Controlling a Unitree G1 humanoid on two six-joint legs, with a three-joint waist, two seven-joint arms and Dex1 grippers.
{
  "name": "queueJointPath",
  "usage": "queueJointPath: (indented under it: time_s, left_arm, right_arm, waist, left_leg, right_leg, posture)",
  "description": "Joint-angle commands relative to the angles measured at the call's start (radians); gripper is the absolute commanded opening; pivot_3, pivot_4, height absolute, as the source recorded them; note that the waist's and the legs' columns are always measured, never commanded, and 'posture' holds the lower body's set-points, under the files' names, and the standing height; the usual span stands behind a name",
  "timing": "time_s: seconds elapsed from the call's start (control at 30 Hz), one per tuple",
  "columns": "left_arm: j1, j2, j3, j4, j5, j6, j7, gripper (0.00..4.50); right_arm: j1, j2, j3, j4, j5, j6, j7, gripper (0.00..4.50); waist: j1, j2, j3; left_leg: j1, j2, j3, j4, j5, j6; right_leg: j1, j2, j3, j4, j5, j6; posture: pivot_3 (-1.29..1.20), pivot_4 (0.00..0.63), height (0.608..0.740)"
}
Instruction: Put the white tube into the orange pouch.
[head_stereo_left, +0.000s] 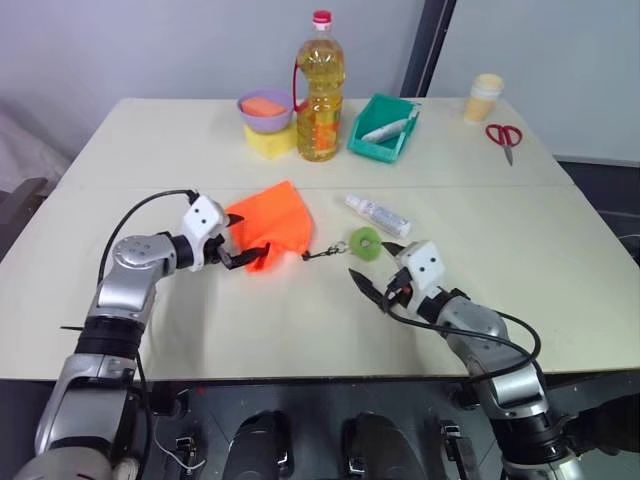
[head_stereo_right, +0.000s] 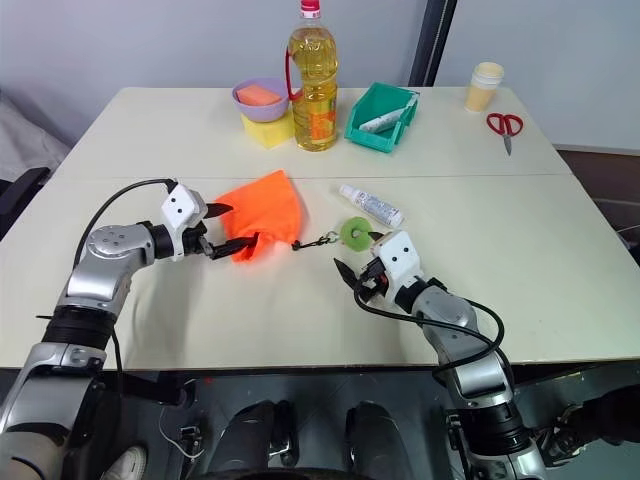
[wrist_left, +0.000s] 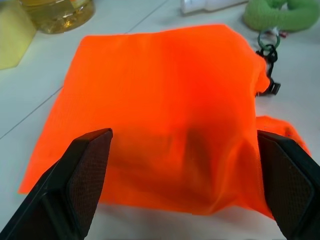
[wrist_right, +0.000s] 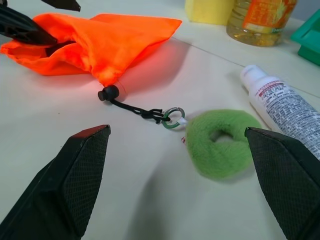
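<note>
Mid-table, the orange pouch (head_stereo_left: 272, 226) lies with the left gripper (head_stereo_left: 243, 240) spread wide at, maybe inside, its mouth, the white tube (head_stereo_left: 378, 215) just beside toward the far edge, right gripper (head_stereo_left: 378, 275) wide, empty, near the front edge.

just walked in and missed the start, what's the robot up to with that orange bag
The robot is working at the orange pouch on the table. Its left gripper is at the pouch's near edge with open jaws, one finger poking into the fabric. The right gripper hangs open and empty near the green ring. The white tube lies on the table beyond the ring, not yet picked up.
</note>
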Motion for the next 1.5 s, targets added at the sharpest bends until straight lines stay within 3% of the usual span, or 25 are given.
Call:
queueJointPath:
  time_s: [0.03, 0.33, 0.63, 0.93, 1.07, 1.2, 1.4, 1.5]
  left_arm:
    - [-0.012, 0.032, 0.011, 0.033, 0.027, -0.041, 0.012, 4.46]
    - [-0.05, 0.028, 0.053, 0.118, 0.001, -0.05, 0.028, 4.46]
    - [-0.047, 0.01, 0.075, 0.037, -0.083, 0.027, -0.021, 4.46]
    - [-0.073, 0.003, -0.068, 0.024, 0.159, -0.189, 0.115, 4.46]
    - [-0.1, -0.019, -0.08, 0.042, 0.196, -0.236, 0.173, 4.46]
    - [-0.119, -0.045, -0.061, 0.052, 0.184, -0.265, 0.198, 3.14]
    - [-0.128, -0.068, -0.021, 0.051, 0.103, -0.207, 0.169, 0.05]
    - [-0.127, -0.086, 0.006, 0.04, 0.035, -0.118, 0.148, 0.01]
  right_arm:
    - [-0.016, 0.01, 0.004, -0.021, -0.002, -0.023, -0.002, 4.5]
    - [-0.017, 0.015, 0.01, -0.017, -0.004, -0.028, -0.003, 4.5]
    - [-0.015, 0.016, 0.015, -0.017, -0.005, -0.031, -0.002, 4.5]
    - [-0.017, 0.012, 0.011, -0.017, -0.005, -0.03, 0.0, 4.5]
    - [-0.014, 0.009, 0.008, -0.021, -0.005, -0.028, 0.0, 4.5]
    - [-0.012, 0.007, 0.007, -0.024, -0.005, -0.026, -0.001, 4.5]
    - [-0.013, -0.001, 0.002, -0.023, -0.013, -0.02, -0.007, 4.5]
    - [-0.045, -0.006, -0.014, 0.015, -0.04, -0.008, -0.04, 4.5]
  waist:
    - [0.0, 0.0, 0.0]
    - [0.002, 0.0, 0.0]
    - [0.001, 0.0, 0.0]
    - [0.002, 0.0, 0.0]
    - [0.003, 0.0, 0.0]
    - [0.003, 0.0, 0.0]
    - [0.001, 0.0, 0.0]
    - [0.001, 0.0, 0.0]
  left_leg:
    - [0.0, 0.0, 0.0, 0.0, 0.0, 0.0]
    - [0.0, 0.0, 0.0, 0.0, 0.0, 0.0]
    - [0.0, 0.0, 0.0, 0.0, 0.0, 0.0]
    - [0.0, 0.0, 0.0, 0.001, 0.0, 0.0]
    - [-0.001, 0.0, 0.0, 0.001, 0.0, 0.0]
    - [-0.001, 0.0, 0.0, 0.001, 0.0, 0.0]
    - [-0.001, 0.0, 0.0, 0.0, 0.0, 0.0]
    - [-0.001, 0.0, 0.0, 0.001, 0.001, -0.001]
  right_leg:
    - [0.0, 0.0, 0.0, 0.0, 0.0, 0.0]
    - [0.0, 0.0, 0.0, 0.0, 0.0, 0.0]
    - [0.0, 0.0, 0.0, 0.0, 0.0, 0.0]
    - [0.0, 0.0, 0.0, 0.0, 0.0, 0.0]
    - [0.0, 0.0, 0.0, 0.0, 0.0, 0.0]
    - [0.0, 0.0, 0.0, 0.0, 0.0, 0.0]
    - [0.0, 0.001, 0.0, 0.0, 0.0, 0.0]
    - [0.0, 0.001, 0.0, 0.0, 0.0, 0.001]
  posture:
    - [0.0, 0.15, 0.727]
    - [0.0, 0.15, 0.727]
    - [0.0, 0.15, 0.727]
    - [0.0, 0.15, 0.727]
    - [0.0, 0.15, 0.727]
    - [0.0, 0.15, 0.727]
    - [0.0, 0.15, 0.727]
    - [0.0, 0.15, 0.727]
